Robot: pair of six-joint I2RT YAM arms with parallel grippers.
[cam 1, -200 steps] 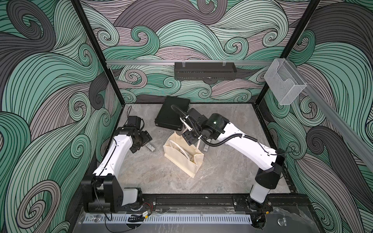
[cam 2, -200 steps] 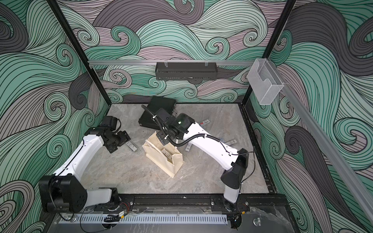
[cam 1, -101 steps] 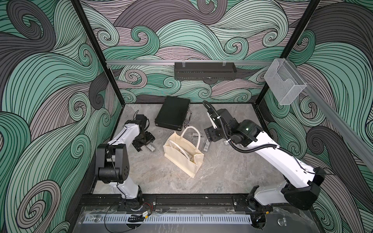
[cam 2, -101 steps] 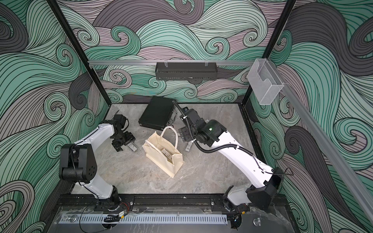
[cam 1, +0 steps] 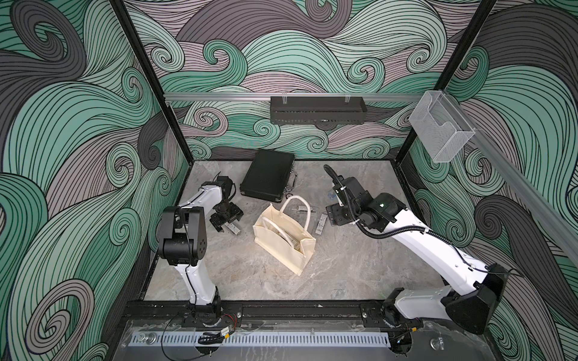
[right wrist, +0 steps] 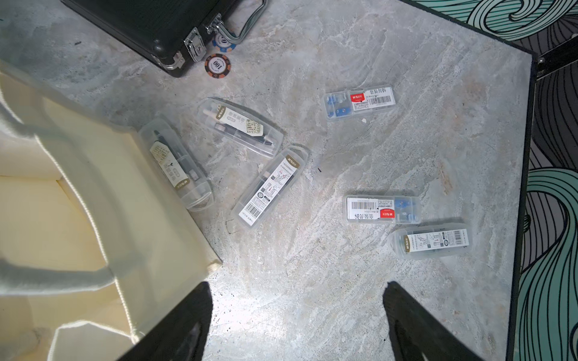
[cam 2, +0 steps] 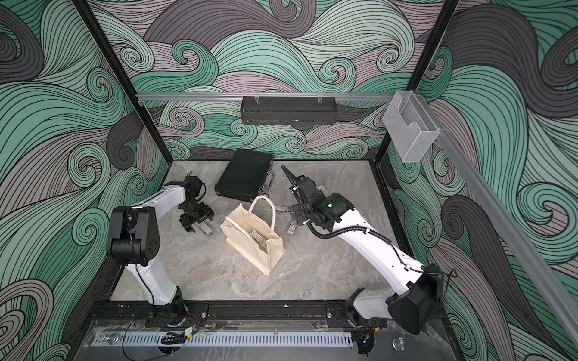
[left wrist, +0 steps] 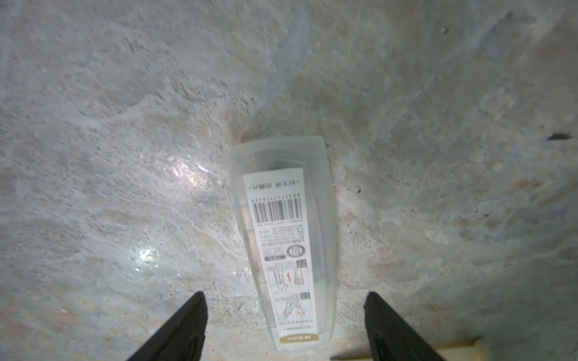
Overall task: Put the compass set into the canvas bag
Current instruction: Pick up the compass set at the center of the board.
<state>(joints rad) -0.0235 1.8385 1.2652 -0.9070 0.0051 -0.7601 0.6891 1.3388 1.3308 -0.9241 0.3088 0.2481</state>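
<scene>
Left gripper (left wrist: 284, 293) here: my jaws are spread either side of a clear compass set case (left wrist: 284, 247), not touching it. It's lying flat on the marble table (left wrist: 109, 156), left of the canvas bag (cam 1: 281, 247) that's standing open mid-table. My right gripper (right wrist: 297, 283) gapes over bare tabletop just right of the bag, near the other compass cases (right wrist: 269, 187).

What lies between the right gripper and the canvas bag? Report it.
A clear compass case lies flat between the open right gripper and the canvas bag; both top views show it.
</scene>
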